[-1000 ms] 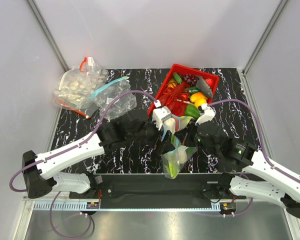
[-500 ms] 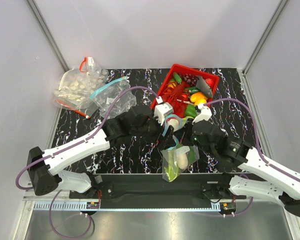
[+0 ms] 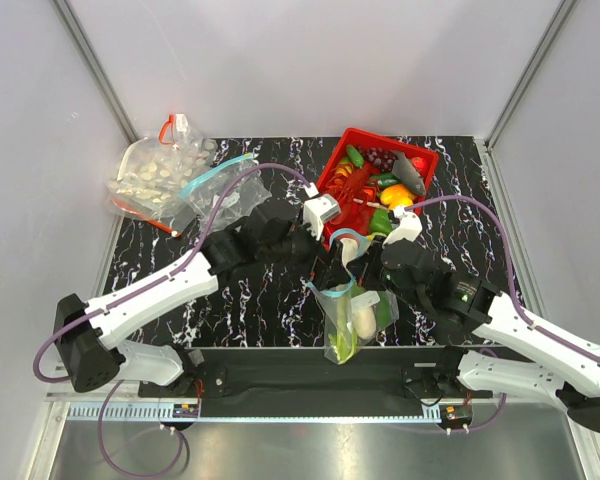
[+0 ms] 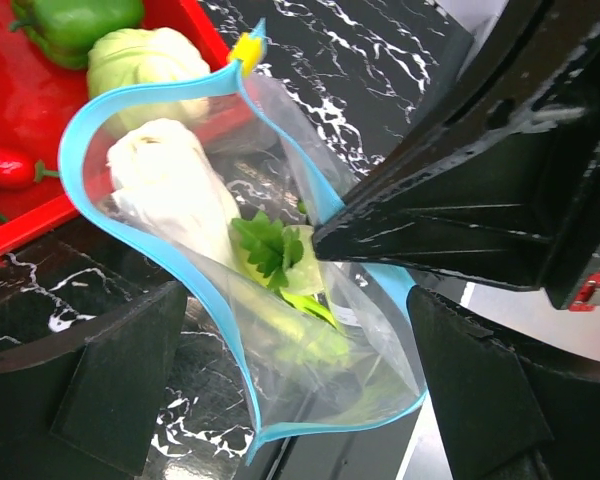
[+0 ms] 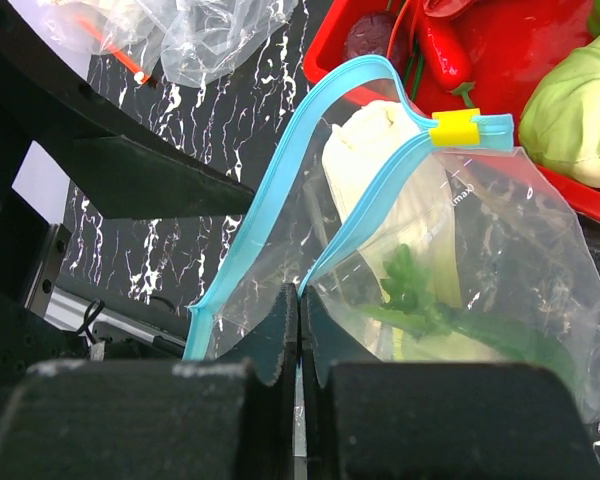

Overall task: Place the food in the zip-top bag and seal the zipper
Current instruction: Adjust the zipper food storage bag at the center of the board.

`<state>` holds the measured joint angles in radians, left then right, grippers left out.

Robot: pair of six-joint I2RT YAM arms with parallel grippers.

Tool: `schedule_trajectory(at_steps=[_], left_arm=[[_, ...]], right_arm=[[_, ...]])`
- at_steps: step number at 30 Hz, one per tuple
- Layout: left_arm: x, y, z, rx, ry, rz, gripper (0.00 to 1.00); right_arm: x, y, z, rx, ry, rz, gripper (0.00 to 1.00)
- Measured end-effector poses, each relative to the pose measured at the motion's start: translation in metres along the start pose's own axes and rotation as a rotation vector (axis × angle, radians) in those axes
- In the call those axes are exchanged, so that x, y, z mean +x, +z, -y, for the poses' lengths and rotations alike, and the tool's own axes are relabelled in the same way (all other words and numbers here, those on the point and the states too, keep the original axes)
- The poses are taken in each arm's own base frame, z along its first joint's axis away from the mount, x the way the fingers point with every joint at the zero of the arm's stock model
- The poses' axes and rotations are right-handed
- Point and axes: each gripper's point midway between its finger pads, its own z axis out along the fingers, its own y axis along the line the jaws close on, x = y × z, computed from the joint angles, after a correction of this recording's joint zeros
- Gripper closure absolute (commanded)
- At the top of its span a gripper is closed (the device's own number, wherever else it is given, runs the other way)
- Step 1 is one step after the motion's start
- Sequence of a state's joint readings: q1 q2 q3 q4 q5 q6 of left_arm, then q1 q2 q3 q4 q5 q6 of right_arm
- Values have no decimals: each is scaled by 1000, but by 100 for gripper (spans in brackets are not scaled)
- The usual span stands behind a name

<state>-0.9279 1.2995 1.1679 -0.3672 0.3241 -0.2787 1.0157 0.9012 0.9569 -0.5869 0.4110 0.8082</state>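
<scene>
The clear zip-top bag [image 3: 352, 312] hangs upright at the table's near edge. Its teal zipper [image 4: 77, 135] stands open in a loop, with a yellow slider [image 5: 455, 128] at one end. Inside are a white radish piece [image 4: 165, 175] and green leafy stalks [image 4: 270, 245]; they also show in the right wrist view, white [image 5: 375, 140] and green [image 5: 410, 285]. My right gripper [image 5: 300, 300] is shut on the bag's near zipper edge. My left gripper [image 4: 295, 390] is open, its fingers [image 4: 110, 380] wide apart on either side of the bag's mouth, not touching it.
A red basket [image 3: 428, 160] of toy produce and a grey fish stands just behind the bag. At the back left lie a bag with a red zipper and white pieces [image 3: 155, 172] and another clear bag [image 3: 225, 195]. Both wrists crowd over the bag.
My left wrist has drawn back toward the basket. My right arm has barely moved, and the bag hangs in about the same place.
</scene>
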Motion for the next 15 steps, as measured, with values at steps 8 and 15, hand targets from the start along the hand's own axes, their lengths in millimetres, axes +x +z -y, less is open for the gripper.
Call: schedule_trajectory(at_steps=[8,15], left_arm=[[-2,2,10,59,12,2,1],[2,3,15,80,50,-12,1]], right_arm=[[-2,5,0,20,-8,6,100],[-5,3,-3,16,-4,14,100]])
